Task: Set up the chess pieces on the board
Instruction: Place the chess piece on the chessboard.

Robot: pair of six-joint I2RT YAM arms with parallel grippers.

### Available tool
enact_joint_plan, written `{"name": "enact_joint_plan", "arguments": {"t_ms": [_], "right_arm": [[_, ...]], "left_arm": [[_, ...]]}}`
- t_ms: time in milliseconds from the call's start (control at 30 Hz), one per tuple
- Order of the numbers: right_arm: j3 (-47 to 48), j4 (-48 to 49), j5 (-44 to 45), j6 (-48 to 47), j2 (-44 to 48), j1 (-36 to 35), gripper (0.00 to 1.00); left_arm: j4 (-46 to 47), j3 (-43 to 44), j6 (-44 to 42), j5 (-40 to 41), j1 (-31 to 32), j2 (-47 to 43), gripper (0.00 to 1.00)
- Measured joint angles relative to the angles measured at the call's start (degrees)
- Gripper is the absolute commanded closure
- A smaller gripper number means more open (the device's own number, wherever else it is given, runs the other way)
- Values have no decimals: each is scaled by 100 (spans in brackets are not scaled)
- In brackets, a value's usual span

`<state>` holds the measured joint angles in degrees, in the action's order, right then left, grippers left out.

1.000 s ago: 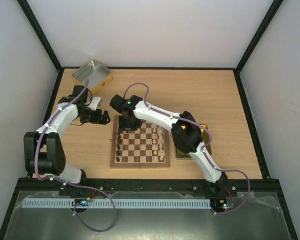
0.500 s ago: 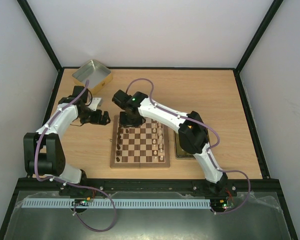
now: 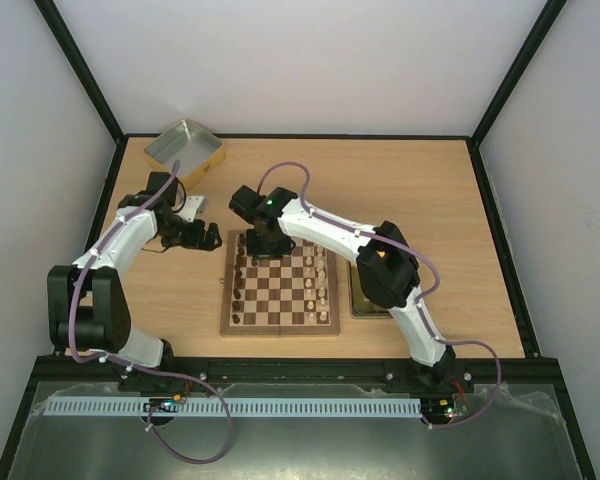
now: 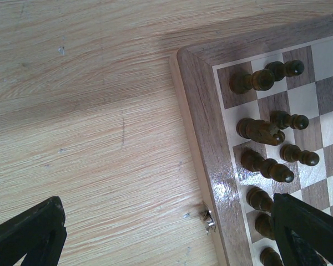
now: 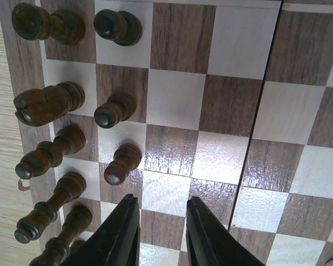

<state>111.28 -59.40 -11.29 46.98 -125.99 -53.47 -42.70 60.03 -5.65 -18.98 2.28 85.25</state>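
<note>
I am working over a pale wooden table [image 3: 440,200] boxed in by white walls, with an open tin [image 3: 185,150] sitting at its far left corner. I am holding my left gripper [image 3: 208,237] just off the far left corner of the board [image 3: 280,331], over bare wood, and its fingers [image 4: 30,235] are spreading wide with nothing between them. The dark chess pieces [image 3: 239,285] are standing upright in two files along the board's left edge, to the right of that hand.

I am hovering my right gripper [image 3: 263,243] over the board's far left squares. Its jaws are standing nearly together, a thin gap showing and nothing caught in it. In the right wrist view a dark pawn [image 5: 122,163] is standing just left of my fingertips [image 5: 125,221], not touching them. I am judging the right arm the nearer one for these dark men: a short sideways shift toward the left edge, then a pinch across an upright stem. The cream chess pieces [image 3: 321,285] are lining the right edge, well apart from both hands.
</note>
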Motion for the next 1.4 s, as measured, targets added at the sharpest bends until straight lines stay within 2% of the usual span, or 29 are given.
{"name": "enact_joint_plan", "arguments": {"t_ms": [700, 1400], "right_arm": [[-35, 142, -98, -2, -407, 0, 79], [-35, 317, -216, -2, -420, 35, 79]], "left_arm": [[0, 0, 7, 13, 2, 0, 0], [0, 0, 7, 11, 2, 0, 0]]}}
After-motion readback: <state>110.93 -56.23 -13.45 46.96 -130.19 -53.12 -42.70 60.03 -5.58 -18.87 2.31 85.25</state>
